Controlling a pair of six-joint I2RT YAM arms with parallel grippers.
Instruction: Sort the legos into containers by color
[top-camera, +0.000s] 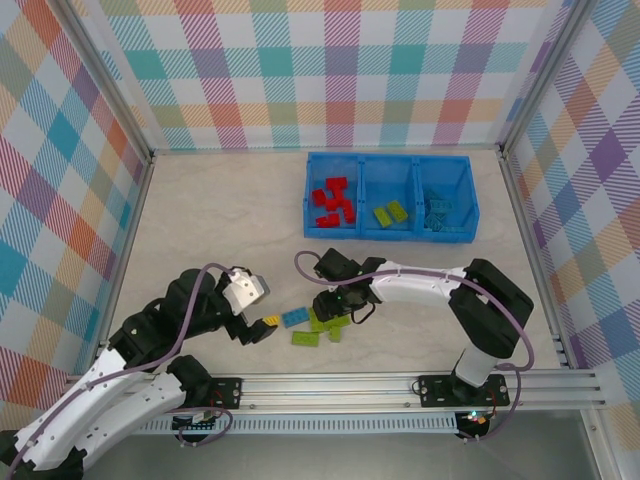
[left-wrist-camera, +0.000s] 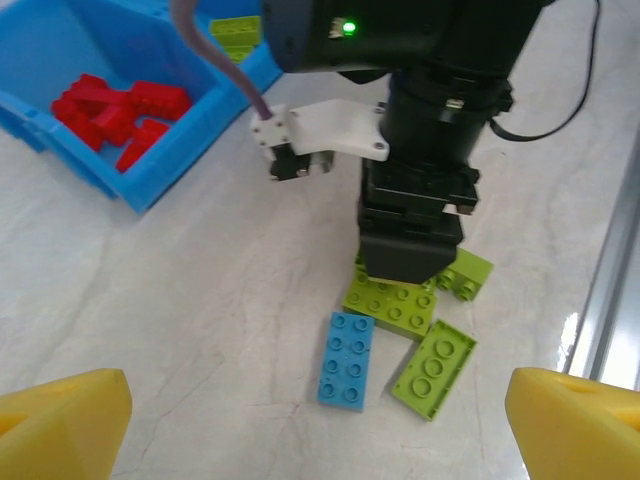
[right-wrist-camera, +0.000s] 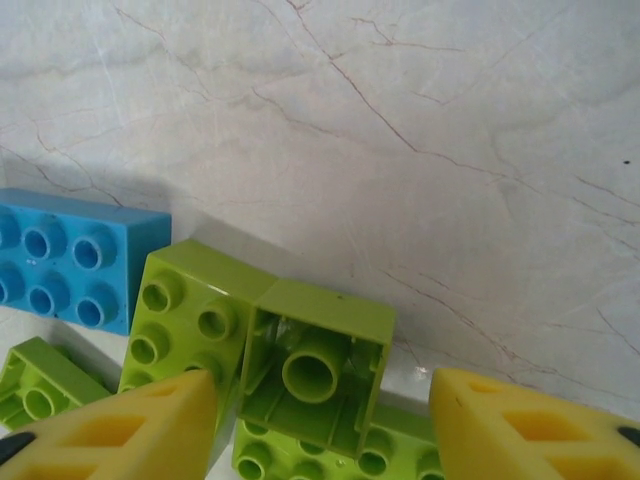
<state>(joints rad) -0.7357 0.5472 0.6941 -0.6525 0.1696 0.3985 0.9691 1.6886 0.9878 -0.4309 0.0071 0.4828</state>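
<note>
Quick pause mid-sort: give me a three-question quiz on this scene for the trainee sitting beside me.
1. Multiple choice: in the top view, which compartment of the blue tray holds the red bricks? A left, B middle, C right.
2. True or false: the left gripper is shut on the loose blue brick.
3. Fill in: the upturned brick between the fingers of the right gripper is ___ in colour.
Key: 1 A. 2 False, its fingers stand wide apart, gripping nothing. 3 lime green.
</note>
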